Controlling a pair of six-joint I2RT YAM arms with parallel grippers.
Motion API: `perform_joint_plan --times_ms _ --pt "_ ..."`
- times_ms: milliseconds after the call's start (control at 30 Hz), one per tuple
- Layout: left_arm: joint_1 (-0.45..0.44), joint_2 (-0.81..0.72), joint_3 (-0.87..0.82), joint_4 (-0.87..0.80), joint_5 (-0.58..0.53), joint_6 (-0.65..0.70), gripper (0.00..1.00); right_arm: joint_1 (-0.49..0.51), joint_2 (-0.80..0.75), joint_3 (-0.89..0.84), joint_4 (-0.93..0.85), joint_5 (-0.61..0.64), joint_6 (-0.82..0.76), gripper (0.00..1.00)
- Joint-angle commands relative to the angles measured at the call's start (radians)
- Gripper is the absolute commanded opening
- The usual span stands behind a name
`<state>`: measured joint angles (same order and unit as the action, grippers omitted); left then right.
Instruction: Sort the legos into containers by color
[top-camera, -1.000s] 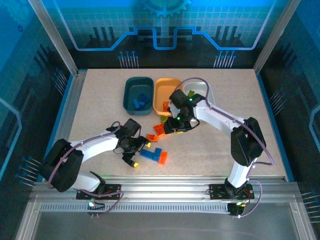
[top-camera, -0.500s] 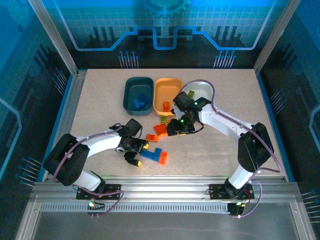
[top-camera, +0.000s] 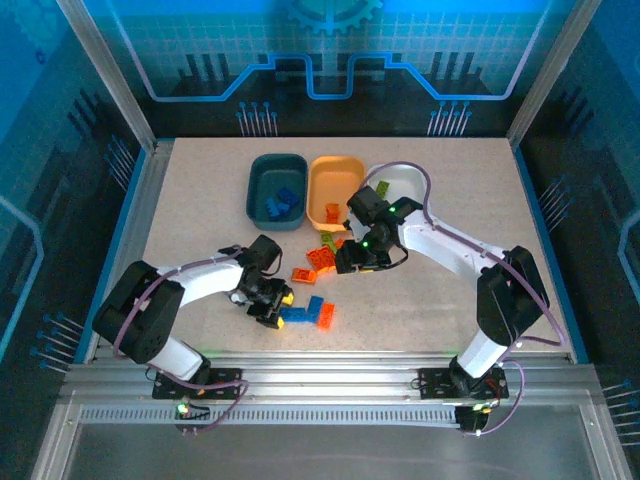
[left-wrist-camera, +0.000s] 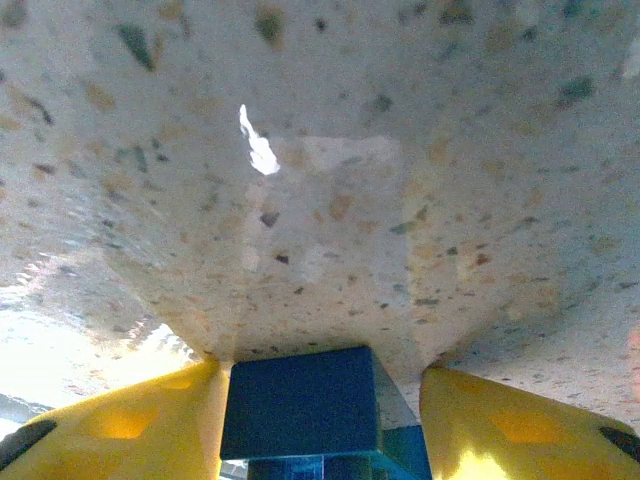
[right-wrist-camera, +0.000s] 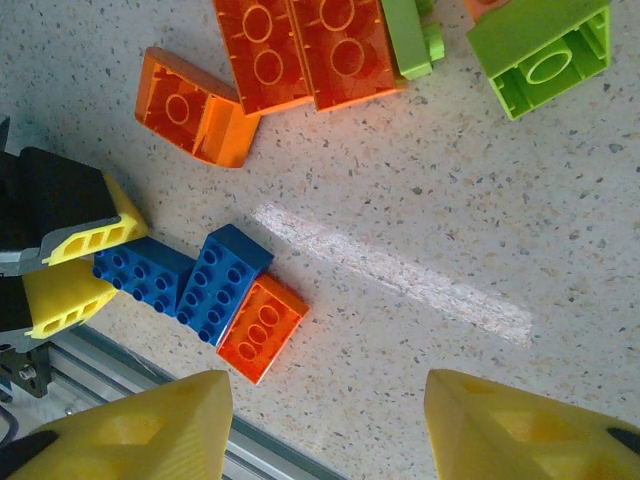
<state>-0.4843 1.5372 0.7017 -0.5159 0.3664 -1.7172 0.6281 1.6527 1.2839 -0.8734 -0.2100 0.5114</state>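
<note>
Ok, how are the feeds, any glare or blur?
Left wrist: very close, the table blurred, a small glare spot, washed out lower left, the blue brick dark. Right wrist: sharp, one pale glare streak across the table. Top external: even light, blue cast at the edges.

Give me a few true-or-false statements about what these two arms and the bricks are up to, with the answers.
1. The left gripper has a blue brick between its fingers. True.
2. The right gripper is clamped on a tub's rim. False: its fingers stand apart with nothing between them.
3. The teal tub has blue bricks in it. True.
4. Every brick is already in a tub. False: an orange brick and a green brick, among others, lie on the table.
5. The tubs are stacked. False: the orange tub and white tub stand beside the teal one in a row.
</note>
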Motion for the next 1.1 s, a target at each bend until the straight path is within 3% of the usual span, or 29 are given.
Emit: perform_joint_plan --times_ms 0,367,467,533,700,833,1067 --pt "0.021 0.049 0.001 0.181 -0.096 0.05 0.52 0.007 0.001 0.0 -0.019 0.001 -0.02 0.55" --pt "0.183 -0.04 0.1 0.046 -0.136 0.242 0.46 0.007 0.038 0.015 -0.017 -0.002 -0.032 0.55" --pt "0.2 -0.03 0.119 0.032 -0.11 0.274 0.52 0.007 0.045 0.02 -0.018 -0.003 -0.036 0.55" --pt "0.195 -0.014 0.144 -0.002 -0.105 0.3 0.65 0.007 0.051 0.021 -0.019 -0.003 -0.039 0.55" --pt "0.164 -0.005 0.164 -0.047 -0.076 0.359 0.77 0.007 0.056 0.018 -0.013 -0.006 -0.037 0.55" --pt "0.107 0.022 0.209 -0.142 -0.073 0.43 0.79 0.007 0.061 0.018 -0.009 -0.005 -0.035 0.55" --pt "0.009 0.052 0.184 -0.109 -0.045 0.369 0.8 0.007 0.059 0.014 -0.001 -0.004 -0.026 0.55"
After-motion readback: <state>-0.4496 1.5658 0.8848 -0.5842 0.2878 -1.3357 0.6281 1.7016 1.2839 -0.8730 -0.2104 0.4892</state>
